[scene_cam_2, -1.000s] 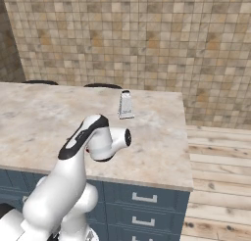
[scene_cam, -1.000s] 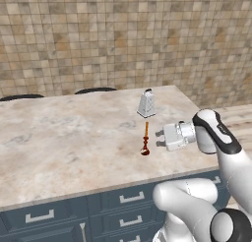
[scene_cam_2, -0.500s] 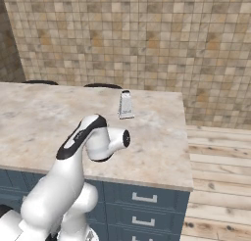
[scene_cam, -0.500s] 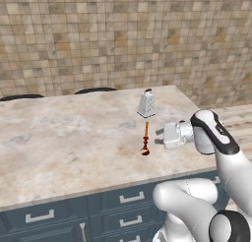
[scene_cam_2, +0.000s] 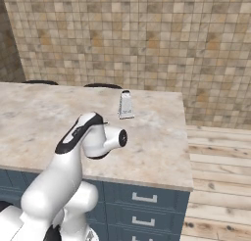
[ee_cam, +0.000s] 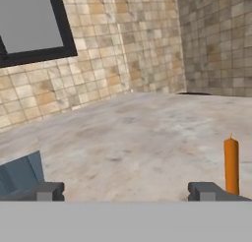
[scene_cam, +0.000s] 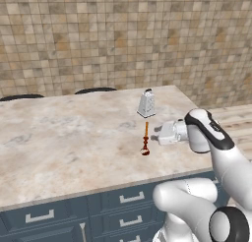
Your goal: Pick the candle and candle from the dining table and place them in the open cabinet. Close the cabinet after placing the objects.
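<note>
now, open jaws level with the slender candle, not yet around it

left base view: the red candle (scene_cam: 145, 139) stands upright on the dining table (scene_cam: 69, 137), just in front of the grater (scene_cam: 146, 103); the gripper (scene_cam: 158, 134) lies sideways just to its right. right base view: the arm hides the candle, grater (scene_cam_2: 126, 105) beyond. hand view: the candle (ee_cam: 231, 166) rises beside one spread fingertip (ee_cam: 202, 190), off to the side of the gap, so a sideways shift looks needed first.

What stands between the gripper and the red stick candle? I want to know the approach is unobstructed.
Nothing: in the left base view, bare dining table top separates the open gripper from the red candle; the grater stands behind.
</note>
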You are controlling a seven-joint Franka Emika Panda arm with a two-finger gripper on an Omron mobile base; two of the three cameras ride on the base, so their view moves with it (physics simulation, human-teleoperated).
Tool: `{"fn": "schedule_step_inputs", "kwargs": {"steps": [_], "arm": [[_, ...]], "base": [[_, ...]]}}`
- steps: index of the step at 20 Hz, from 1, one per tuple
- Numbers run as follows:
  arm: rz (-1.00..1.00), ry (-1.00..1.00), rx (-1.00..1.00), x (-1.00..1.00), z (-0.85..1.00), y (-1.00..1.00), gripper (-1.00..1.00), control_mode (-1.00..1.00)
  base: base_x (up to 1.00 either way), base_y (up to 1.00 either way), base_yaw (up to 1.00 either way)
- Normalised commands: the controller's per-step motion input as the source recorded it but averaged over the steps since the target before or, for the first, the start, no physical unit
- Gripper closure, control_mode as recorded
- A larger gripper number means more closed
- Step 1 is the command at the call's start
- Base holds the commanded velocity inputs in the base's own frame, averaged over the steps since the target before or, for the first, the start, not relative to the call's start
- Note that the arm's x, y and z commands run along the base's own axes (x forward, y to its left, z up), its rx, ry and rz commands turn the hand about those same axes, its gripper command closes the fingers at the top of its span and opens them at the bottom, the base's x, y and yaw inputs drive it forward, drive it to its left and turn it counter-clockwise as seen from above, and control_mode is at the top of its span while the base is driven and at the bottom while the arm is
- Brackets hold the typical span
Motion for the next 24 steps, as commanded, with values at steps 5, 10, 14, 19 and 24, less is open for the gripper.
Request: {"fn": "schedule_step_inputs", "kwargs": {"steps": [5, 10, 14, 19, 24], "arm": [[-0.05, 0.00, 0.00, 0.19, 0.00, 0.00, -1.00, -1.00], [-0.05, 0.00, 0.00, 0.26, 0.00, 0.00, -1.00, -1.00], [-0.07, 0.00, 0.00, 0.25, 0.00, 0.00, -1.00, -1.00], [-0.07, 0.00, 0.00, 0.23, -0.03, 0.00, -1.00, -1.00], [-0.07, 0.00, 0.00, 0.18, -0.12, 0.00, -1.00, -1.00]], "base": [[0.00, 0.00, 0.00], [0.00, 0.00, 0.00], [0.00, 0.00, 0.00], [0.00, 0.00, 0.00], [0.00, 0.00, 0.00]]}}
